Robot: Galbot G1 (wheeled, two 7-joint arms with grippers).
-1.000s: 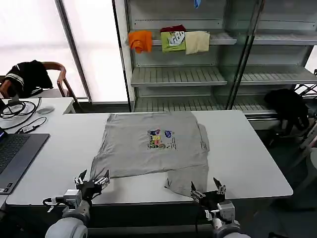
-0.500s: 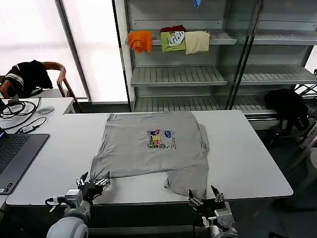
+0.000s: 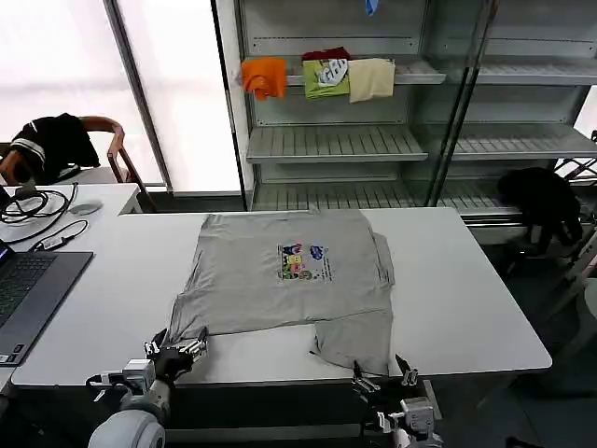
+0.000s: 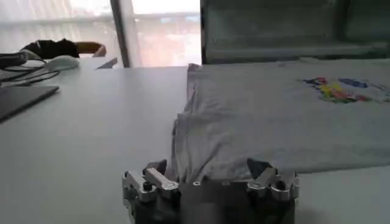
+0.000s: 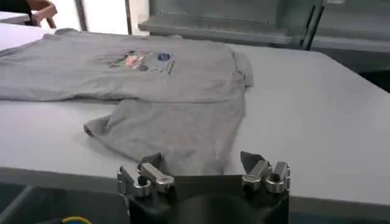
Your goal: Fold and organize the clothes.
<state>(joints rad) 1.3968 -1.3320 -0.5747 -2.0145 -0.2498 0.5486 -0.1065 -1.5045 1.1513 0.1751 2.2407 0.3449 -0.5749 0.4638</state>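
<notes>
A light grey T-shirt (image 3: pixel 289 280) with a small multicolour chest print (image 3: pixel 303 262) lies spread on the white table (image 3: pixel 466 289), one flap hanging toward the front edge (image 3: pixel 359 341). My left gripper (image 3: pixel 175 347) is open at the shirt's near left corner, low over the table's front edge. My right gripper (image 3: pixel 381 373) is open just off the front edge, facing the hanging flap. In the left wrist view the shirt's edge (image 4: pixel 207 152) lies right ahead of the open left gripper (image 4: pixel 207 173). In the right wrist view the flap (image 5: pixel 177 131) sits before the open right gripper (image 5: pixel 198 164).
A laptop (image 3: pixel 23 289) and cables (image 3: pixel 37 205) lie at the table's left. Behind stands a glass shelf unit (image 3: pixel 373 140) with orange, green and cream folded garments (image 3: pixel 322 77). A chair with a black garment (image 3: pixel 56 145) is at back left; another black garment (image 3: pixel 541 201) at right.
Both grippers have sunk lower and drawn back toward the table's front edge. The shirt has not moved.
</notes>
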